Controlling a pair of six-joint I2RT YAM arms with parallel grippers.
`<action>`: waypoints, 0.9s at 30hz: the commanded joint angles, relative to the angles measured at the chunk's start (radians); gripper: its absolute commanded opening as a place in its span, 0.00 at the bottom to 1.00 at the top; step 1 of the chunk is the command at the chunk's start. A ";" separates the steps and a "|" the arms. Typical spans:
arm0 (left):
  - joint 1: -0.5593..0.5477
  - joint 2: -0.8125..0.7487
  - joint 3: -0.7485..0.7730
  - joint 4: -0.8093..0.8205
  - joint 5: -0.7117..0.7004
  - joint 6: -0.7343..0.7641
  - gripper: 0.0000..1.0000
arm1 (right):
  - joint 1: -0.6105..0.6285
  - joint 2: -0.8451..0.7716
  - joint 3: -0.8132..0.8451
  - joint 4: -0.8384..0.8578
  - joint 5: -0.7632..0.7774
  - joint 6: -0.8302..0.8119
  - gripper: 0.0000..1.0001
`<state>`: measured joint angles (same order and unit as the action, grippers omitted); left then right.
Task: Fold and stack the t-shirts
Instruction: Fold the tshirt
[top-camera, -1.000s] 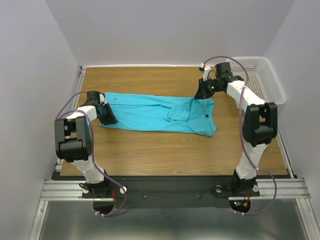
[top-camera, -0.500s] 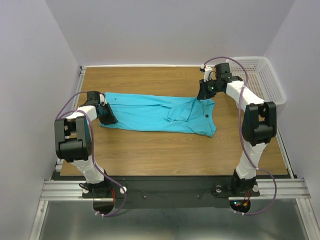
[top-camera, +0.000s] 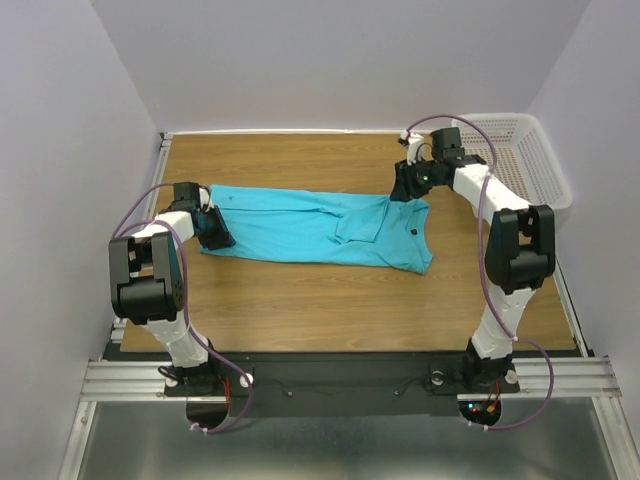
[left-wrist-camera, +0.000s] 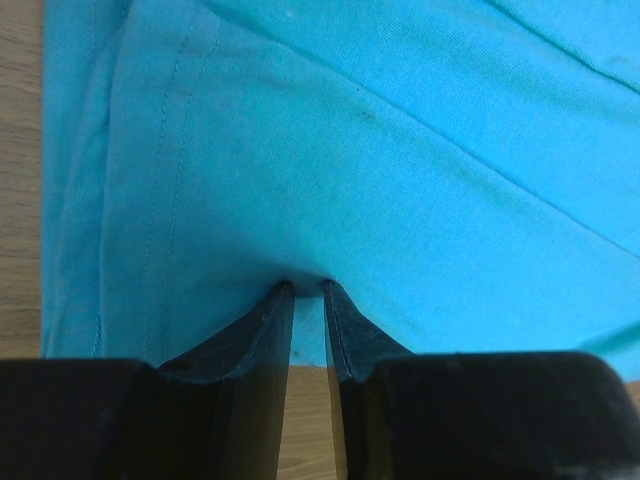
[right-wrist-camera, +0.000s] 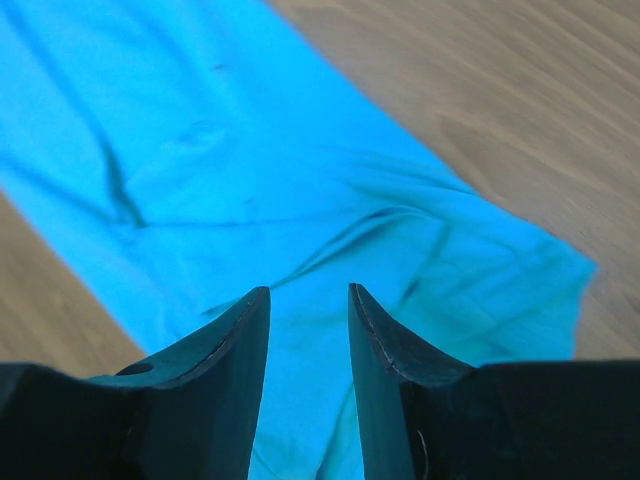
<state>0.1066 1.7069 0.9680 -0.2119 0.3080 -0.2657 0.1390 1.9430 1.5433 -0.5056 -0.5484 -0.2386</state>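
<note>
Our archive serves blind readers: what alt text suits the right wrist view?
The right gripper stands open, holding nothing, over a rumpled turquoise t-shirt. Bare wooden table shows beyond the cloth at upper right and lower left.

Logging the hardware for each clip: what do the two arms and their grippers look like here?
The left arm and right arm have white links, black joint blocks and a looping purple cable each. The left gripper and right gripper have black, tapering fingers.

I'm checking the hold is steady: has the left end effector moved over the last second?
No. The left end effector stays beside the table's left edge, pinching the t-shirt.
</note>
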 joint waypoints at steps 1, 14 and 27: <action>-0.004 -0.013 -0.005 -0.029 -0.009 0.025 0.31 | 0.039 -0.091 -0.037 -0.078 -0.291 -0.253 0.43; 0.007 -0.197 0.107 -0.070 0.003 -0.027 0.65 | 0.165 -0.090 -0.157 -0.172 -0.173 -0.726 0.49; 0.093 -0.507 0.044 -0.059 0.025 -0.041 0.70 | 0.228 -0.007 -0.140 -0.111 -0.067 -0.656 0.50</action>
<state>0.1658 1.2842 1.0340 -0.2737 0.3096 -0.3058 0.3424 1.9179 1.3659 -0.6552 -0.6453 -0.9085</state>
